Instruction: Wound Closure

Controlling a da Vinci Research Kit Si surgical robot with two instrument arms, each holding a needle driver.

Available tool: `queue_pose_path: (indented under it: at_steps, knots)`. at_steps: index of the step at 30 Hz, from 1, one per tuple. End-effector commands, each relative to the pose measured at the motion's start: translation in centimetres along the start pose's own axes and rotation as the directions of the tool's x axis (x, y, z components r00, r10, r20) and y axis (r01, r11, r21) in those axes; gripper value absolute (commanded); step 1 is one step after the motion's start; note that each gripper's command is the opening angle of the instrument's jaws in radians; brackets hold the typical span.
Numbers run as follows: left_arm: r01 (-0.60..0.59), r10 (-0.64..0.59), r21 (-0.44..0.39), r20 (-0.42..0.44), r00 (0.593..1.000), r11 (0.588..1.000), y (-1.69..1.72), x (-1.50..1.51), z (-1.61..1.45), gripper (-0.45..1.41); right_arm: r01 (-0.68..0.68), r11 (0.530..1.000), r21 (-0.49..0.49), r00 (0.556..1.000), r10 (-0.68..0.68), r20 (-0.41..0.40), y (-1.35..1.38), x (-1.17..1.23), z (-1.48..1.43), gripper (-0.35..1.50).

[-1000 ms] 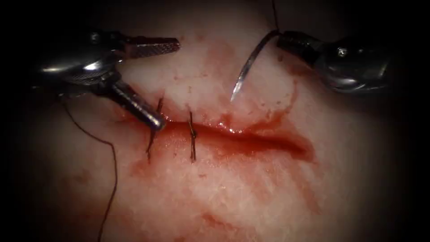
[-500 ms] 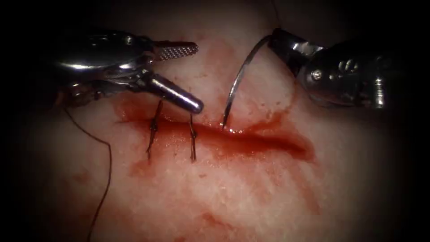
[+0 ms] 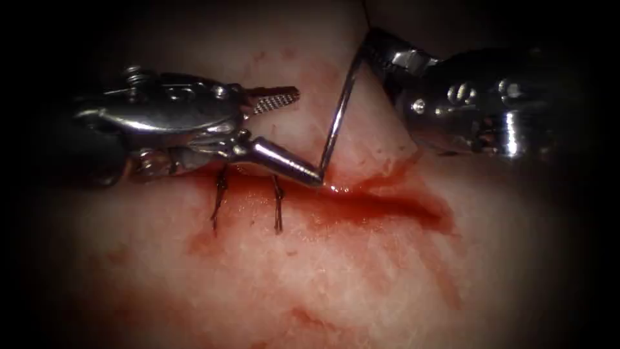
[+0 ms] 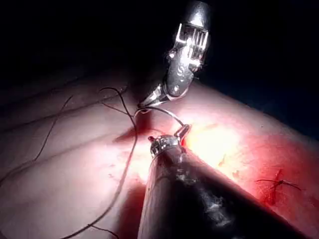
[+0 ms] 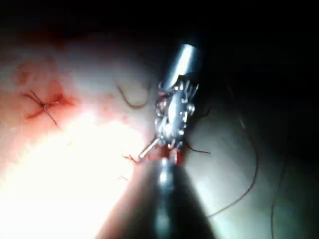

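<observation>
Your needle stands steeply over the tissue, just above the cut; its point meets the upper lip of the cut at about the middle of the wound's length, in the red fluid, and whether the tip has entered the surface cannot be told; the rest of the curve is clear of the tissue. Your right tool has its jaws clamped on the needle at the thread end, the body rising to the grip; the same needle shows as a pale arc in the left wrist view, running from that tool. Your left tool has its jaws spread apart and holds nothing; the lower jaw lies along the upper edge of the cut with its tip touching the needle's point, the upper jaw is raised clear of the tissue. Two finished stitches cross the cut left of the needle, one partly under your left tool; their thread is dark and upright across the wound. Loose thread trails over the tissue in the left wrist view; where it ends cannot be told.
</observation>
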Motion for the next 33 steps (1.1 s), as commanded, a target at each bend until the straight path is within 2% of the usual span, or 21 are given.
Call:
queue_pose_path:
  at_steps: [1,6,11,19,20,26,27,32,33]
  knots:
    - [-0.014,0.014,-0.024,0.003,1.000,1.000,0.03,0.00,0.06,0.91,-0.001,1.000,-0.002,1.000,0.001,0.000,-0.01,0.03,0.07,-0.35]
    - [-0.022,0.023,-0.089,0.015,1.000,0.996,0.20,0.02,0.06,0.91,0.004,1.000,-0.004,1.000,-0.004,0.004,-0.01,0.02,0.08,-0.35]
    - [-0.026,0.028,-0.100,0.013,1.000,0.995,0.22,0.06,0.02,0.89,0.006,1.000,-0.005,1.000,-0.006,0.009,-0.01,0.03,0.08,-0.35]
    - [-0.032,0.031,-0.087,-0.006,0.999,0.996,0.19,0.01,0.23,0.71,0.005,1.000,-0.010,1.000,-0.005,0.016,-0.07,0.13,0.08,-0.35]
    - [-0.032,0.032,-0.087,-0.006,0.999,0.996,0.18,0.00,0.24,0.64,0.005,1.000,-0.010,1.000,-0.005,0.016,-0.07,0.13,0.09,-0.35]
    - [-0.063,0.061,-0.088,-0.026,0.998,0.994,0.08,0.01,0.19,-0.06,0.005,1.000,-0.010,1.000,-0.005,0.016,-0.08,0.14,0.06,-0.35]
    - [-0.080,0.078,-0.063,-0.045,0.996,0.995,0.05,0.05,0.11,-0.45,0.006,1.000,-0.010,1.000,-0.006,0.016,-0.08,0.13,0.04,-0.35]
    - [-0.125,0.125,-0.005,-0.072,0.990,0.992,0.01,0.12,0.01,-0.45,0.003,1.000,-0.014,1.000,-0.002,0.029,-0.09,0.16,0.01,-0.35]
    - [-0.125,0.124,-0.005,-0.075,0.989,0.992,0.00,0.12,0.01,-0.45,-0.061,0.998,-0.016,0.997,0.062,0.039,-0.10,0.18,0.01,-0.35]
